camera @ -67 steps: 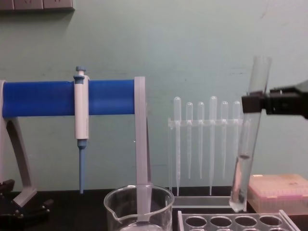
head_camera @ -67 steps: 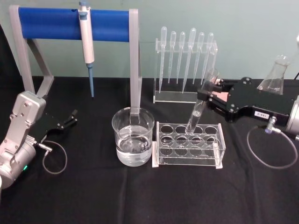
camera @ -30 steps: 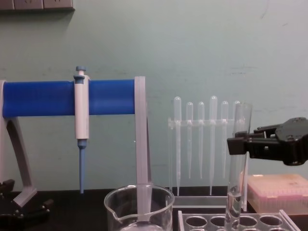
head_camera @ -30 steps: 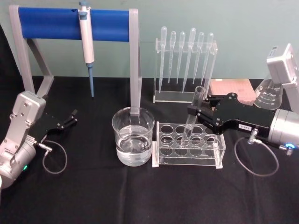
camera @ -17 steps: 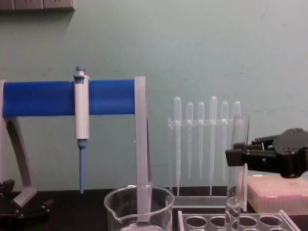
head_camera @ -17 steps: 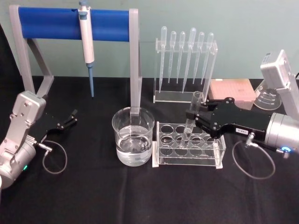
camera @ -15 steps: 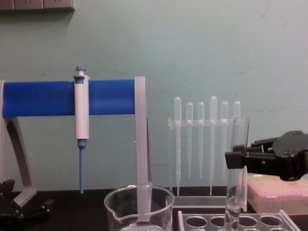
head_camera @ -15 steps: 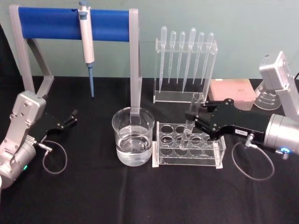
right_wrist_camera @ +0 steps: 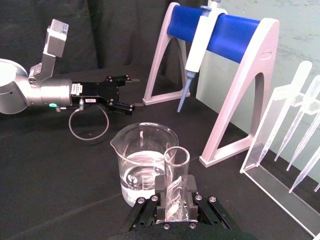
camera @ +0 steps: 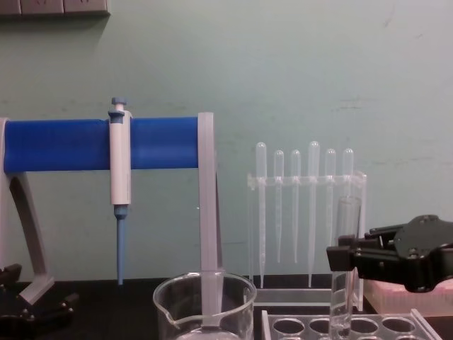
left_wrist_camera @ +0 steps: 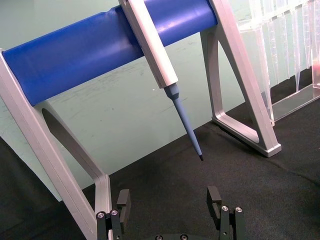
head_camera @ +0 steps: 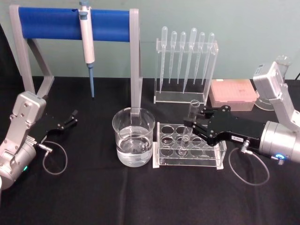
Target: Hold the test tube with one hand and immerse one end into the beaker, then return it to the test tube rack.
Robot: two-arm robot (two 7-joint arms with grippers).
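Observation:
The test tube point(head_camera: 189, 125) stands nearly upright with its lower end at a front-row hole of the clear rack point(head_camera: 215, 151). My right gripper point(head_camera: 190, 125) is shut on the tube's upper part, just below the rim. In the right wrist view the tube point(right_wrist_camera: 176, 165) sits between the black fingers point(right_wrist_camera: 160, 187), with the beaker point(right_wrist_camera: 142, 165) just beyond. The chest view shows the same grip point(camera: 340, 258) on the tube point(camera: 344, 297). The beaker point(head_camera: 133, 137), part full of clear liquid, stands left of the rack. My left gripper point(head_camera: 70, 119) rests open at the far left.
A blue-barred stand point(head_camera: 70, 23) carrying a white-and-blue pipettor point(head_camera: 86, 40) spans the back left; one grey leg point(head_camera: 136, 65) rises right behind the beaker. A rack of plastic pipettes point(head_camera: 186, 61) and a pink tip box point(head_camera: 233, 93) stand behind the tube rack.
My right gripper has come down and nearer to me, lowering the test tube to the rack hole and straightening it. The left arm has not moved.

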